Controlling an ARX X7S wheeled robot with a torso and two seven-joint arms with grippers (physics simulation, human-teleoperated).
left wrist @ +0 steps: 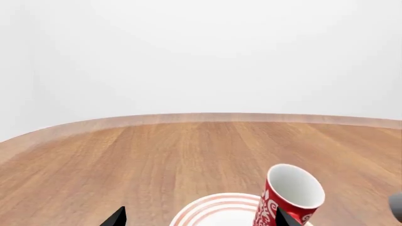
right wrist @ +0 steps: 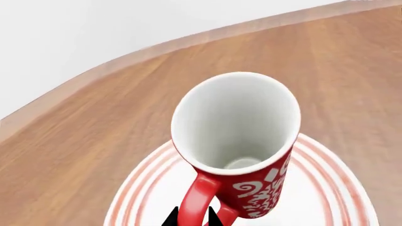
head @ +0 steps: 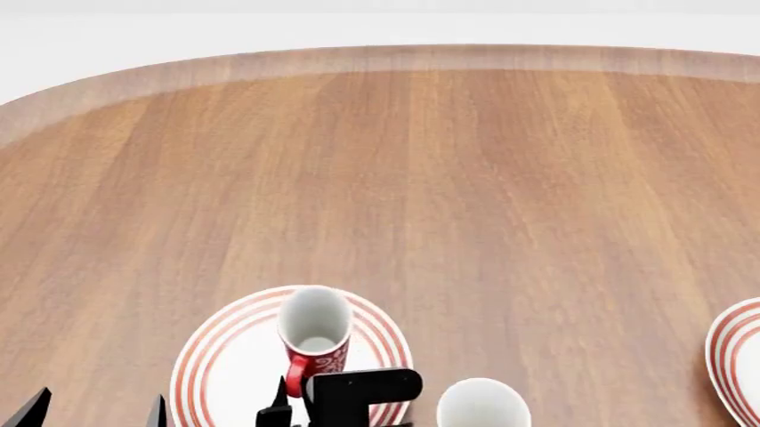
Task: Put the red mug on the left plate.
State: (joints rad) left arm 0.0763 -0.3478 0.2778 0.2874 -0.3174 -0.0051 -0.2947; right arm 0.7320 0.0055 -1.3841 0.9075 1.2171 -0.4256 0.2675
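Your right claw [right wrist: 191,219] is clamped on the handle of the small red mug with white swirls [right wrist: 237,141], tilted over the round white red-ringed left plate [head: 220,356]; contact unclear. Left claw [left wrist: 201,220]: tips spread apart, empty. Plain white mug [head: 481,406] stands nearby on the wooden worktop [head: 475,178].

The setting is a simulated tabletop scene rather than an identifiable room. A wide wooden table [head: 475,196] with a rounded edge fills the head view. Behind it there is only a plain, featureless white backdrop [left wrist: 201,52], with no walls, furniture or fixtures. The tableware suggests a dining setting: two red-ringed plates, the left plate [head: 226,356] and a second plate [head: 736,356], the red mug [head: 315,334] and a white mug [head: 481,409]. Surfaces are rendered evenly.
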